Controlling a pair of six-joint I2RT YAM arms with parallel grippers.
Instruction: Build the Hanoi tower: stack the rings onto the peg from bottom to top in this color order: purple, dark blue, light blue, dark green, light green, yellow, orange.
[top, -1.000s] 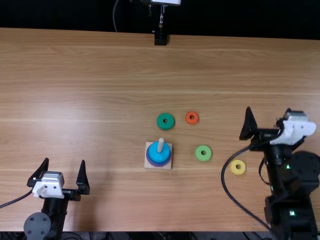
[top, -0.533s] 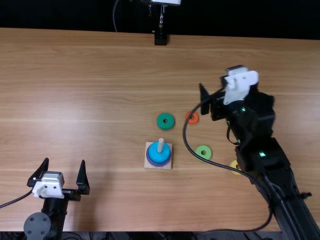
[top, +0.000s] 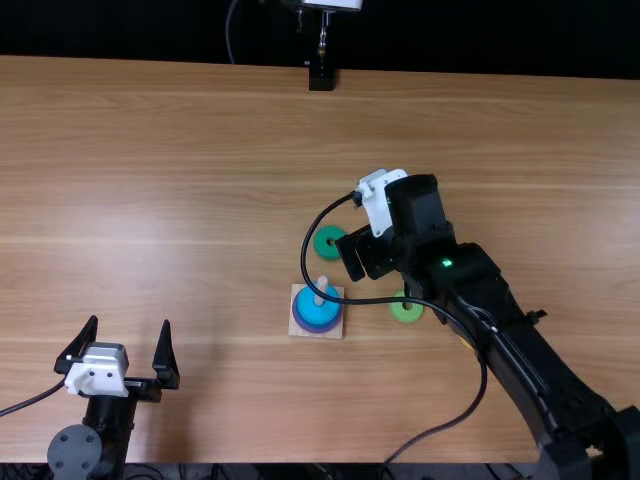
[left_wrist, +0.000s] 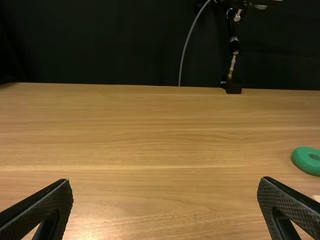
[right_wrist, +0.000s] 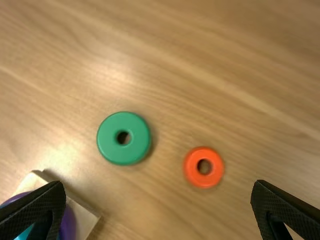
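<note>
Two green rings (right_wrist: 108, 139), one blue (top: 316, 310), one purple (right_wrist: 68, 224), one orange (right_wrist: 204, 181), one yellow (top: 466, 343), one peg (top: 321, 286).

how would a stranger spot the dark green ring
On the table, find the square base with the peg. Just beyond it, in the top view, lies the dark green ring, flat. It is larger than the orange ring and darker than the light green one.

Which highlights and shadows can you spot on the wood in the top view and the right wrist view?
Top view: a pale sheen across the left part of the table and a soft shadow beside the left arm; right wrist view: pale glare near the dark green ring, with a shadow along its edge.
</note>
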